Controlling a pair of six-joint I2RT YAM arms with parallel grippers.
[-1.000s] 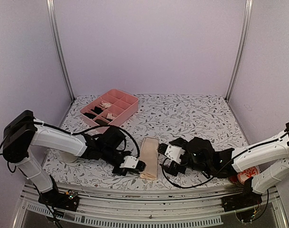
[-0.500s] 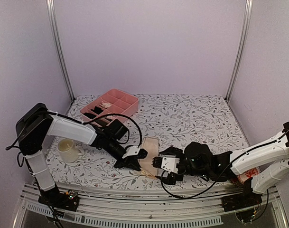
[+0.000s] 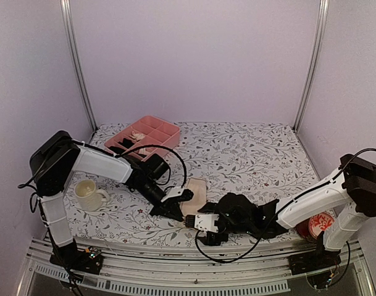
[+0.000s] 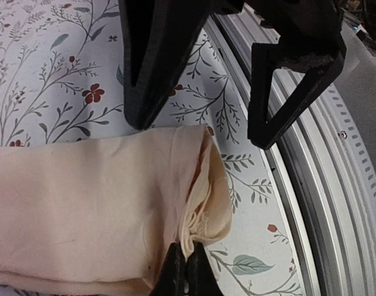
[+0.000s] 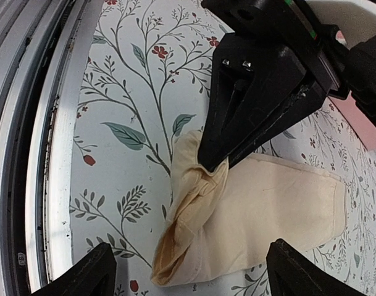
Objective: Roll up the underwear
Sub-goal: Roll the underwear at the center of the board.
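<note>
Underwear: one pale peach piece (image 3: 196, 192) is seen lying on the table (image 3: 249, 154), close to the near edge and about midway along it. Its near end is folded over and bunched into loose layers.
Left tool (image 4: 185, 271): closed tight on the bunched near end of the underwear, with a thin fold of cloth pinched between the tips.
Right tool (image 5: 194, 274): held wide, one finger to each side of the bunched end, low over the table. Whether the cloth is touched cannot be told.
Tools together: set nose to nose just by the near edge, the underwear between them.
Pink tray (image 3: 170, 131): placed toward the far left corner, well apart from the underwear. Small black bundles (image 3: 121, 148) and pale pieces (image 3: 137, 134) are seen in its compartments.
Mug (image 3: 89, 194): stood upright near the left edge, beside the left arm (image 3: 101, 165).
Red-and-white round thing (image 3: 315, 226): found by the near right corner, partly hidden behind the right arm (image 3: 311, 200) — it cannot be identified.
</note>
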